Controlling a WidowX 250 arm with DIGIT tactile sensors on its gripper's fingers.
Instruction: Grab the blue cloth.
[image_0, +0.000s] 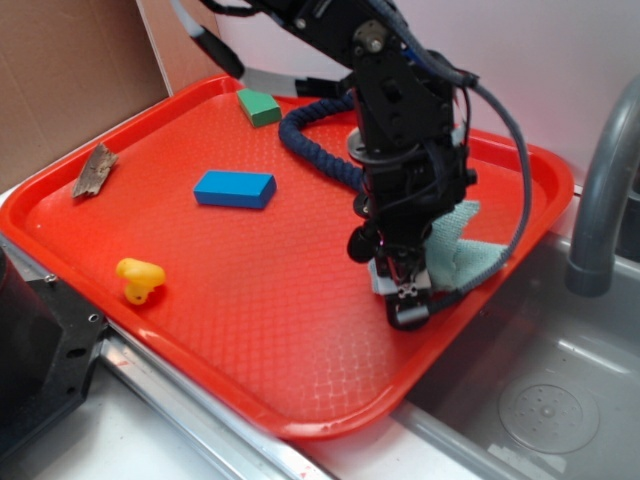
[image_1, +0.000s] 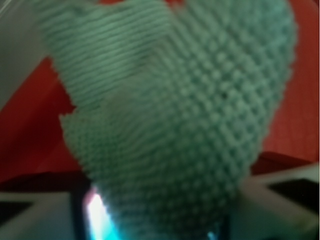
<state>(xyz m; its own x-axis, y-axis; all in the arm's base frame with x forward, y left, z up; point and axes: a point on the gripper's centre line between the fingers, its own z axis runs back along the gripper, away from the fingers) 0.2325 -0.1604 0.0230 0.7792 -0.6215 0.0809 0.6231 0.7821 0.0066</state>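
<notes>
The blue cloth (image_0: 468, 250) is a pale teal woven rag at the right side of the red tray (image_0: 250, 340), bunched up against my gripper (image_0: 405, 297). In the wrist view the blue cloth (image_1: 175, 110) fills almost the whole frame and narrows into a pinched fold between my fingers (image_1: 35, 215) at the bottom edge. My gripper (image_1: 160, 222) is shut on that fold. The arm hides the cloth's left part in the exterior view.
On the tray lie a bright blue block (image_0: 235, 188), a green block (image_0: 259, 107), a yellow duck (image_0: 139, 279), a bark piece (image_0: 95, 172) and a navy braided rope (image_0: 315, 135). A steel sink (image_0: 540, 400) and grey faucet (image_0: 605, 180) are on the right.
</notes>
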